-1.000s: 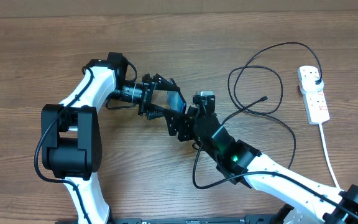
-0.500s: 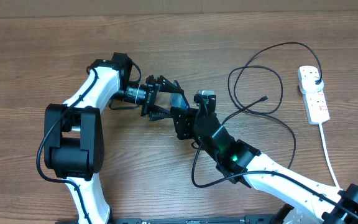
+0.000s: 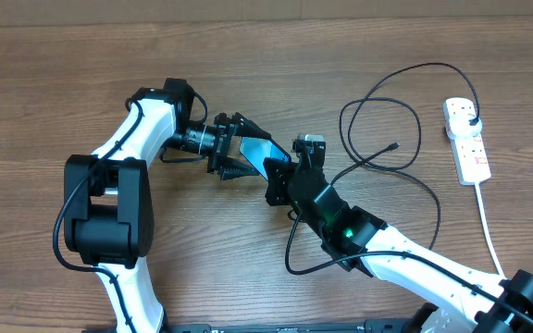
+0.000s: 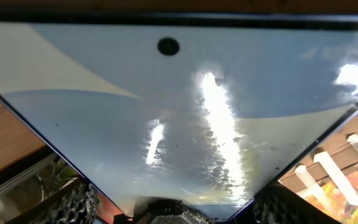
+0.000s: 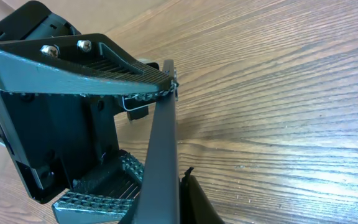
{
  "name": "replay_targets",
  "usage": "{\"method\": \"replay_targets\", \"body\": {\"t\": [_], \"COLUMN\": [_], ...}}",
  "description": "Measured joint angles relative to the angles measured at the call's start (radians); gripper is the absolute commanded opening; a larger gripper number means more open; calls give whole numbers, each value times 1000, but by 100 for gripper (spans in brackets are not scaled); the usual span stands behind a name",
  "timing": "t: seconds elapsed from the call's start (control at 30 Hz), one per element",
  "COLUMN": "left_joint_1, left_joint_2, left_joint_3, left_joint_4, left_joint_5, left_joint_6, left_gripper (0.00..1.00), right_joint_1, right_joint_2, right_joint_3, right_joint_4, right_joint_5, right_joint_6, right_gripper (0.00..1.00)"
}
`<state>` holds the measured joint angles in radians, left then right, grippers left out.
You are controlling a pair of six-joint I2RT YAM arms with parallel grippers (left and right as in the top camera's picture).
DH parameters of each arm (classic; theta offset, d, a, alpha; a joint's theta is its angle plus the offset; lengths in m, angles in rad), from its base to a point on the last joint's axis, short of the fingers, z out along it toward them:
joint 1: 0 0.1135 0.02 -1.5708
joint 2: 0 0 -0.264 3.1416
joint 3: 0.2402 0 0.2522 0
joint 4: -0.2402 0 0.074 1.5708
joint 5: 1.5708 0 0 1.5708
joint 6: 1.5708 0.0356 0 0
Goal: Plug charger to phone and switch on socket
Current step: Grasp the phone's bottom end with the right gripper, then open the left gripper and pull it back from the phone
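Phone point(image 3: 265, 148): up off the table point(image 3: 63, 83), blue screen facing up, between the two arms
Left gripper point(image 3: 251, 151): fingers wide apart, one on each long side of the phone, holding it; screen fills the left wrist view
Right gripper point(image 3: 278, 178): pinched almost fully shut on the thin end of the phone, just beside the left fingers
Step in hand: looks like sharing or passing the phone between the two grippers
Charger point(image 3: 421, 102): lying in loops on the table, right of the arms, well apart from the phone
Charger tip point(image 3: 394, 145): free on the wood, nothing holding it
Socket point(image 3: 470, 148): far right, with the black plug already in its top end
How to do it well: hold tight with one gripper before letting go with the other; move slowly; lay the phone flat with its port end pointing at the charger tip
Watch out: thin edge and shiny glass may slip; no twisting while both grippers hold on
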<state>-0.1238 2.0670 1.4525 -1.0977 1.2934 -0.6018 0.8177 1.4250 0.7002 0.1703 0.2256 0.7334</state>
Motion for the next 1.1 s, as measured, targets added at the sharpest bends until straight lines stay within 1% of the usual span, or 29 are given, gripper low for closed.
{"method": "replay_targets", "body": {"t": [0.03, 0.1, 0.2, 0.23, 0.43, 0.7, 0.9, 1.0, 1.1], "left_joint_1": [0, 0, 0, -1, -4, -3, 52, 92, 132], "left_joint_2": [0, 0, 0, 0, 0, 0, -1, -18, -74], "left_joint_3": [0, 0, 0, 0, 1, 2, 7, 8, 8], "left_joint_4": [1, 2, 6, 12, 21, 56, 13, -39, -113], "left_joint_5": [-1, -3, 1, 6, 24, 95, 133, 136, 121], "left_joint_6": [-2, -3, 0, 3, 6, 19, 105, 178, 258], "left_gripper": [69, 83, 99, 100, 100, 100, 100, 100, 100], "right_joint_1": [0, -1, -3, -4, -21, -113, -211, -268, -322], "right_joint_2": [0, 1, 1, 1, 1, -44, -112, -120, -121], "right_joint_3": [0, 0, 0, 0, 1, 14, 19, 19, 19], "right_joint_4": [0, 0, 1, 6, 2, -78, -287, -336, -334], "right_joint_5": [0, -1, -5, -18, -71, -181, -219, -248, -311], "right_joint_6": [0, 0, 16, 28, 92, 139, 211, 269, 333], "right_gripper": [4, 4, 4, 4, 4, 4, 4, 4, 4]}}
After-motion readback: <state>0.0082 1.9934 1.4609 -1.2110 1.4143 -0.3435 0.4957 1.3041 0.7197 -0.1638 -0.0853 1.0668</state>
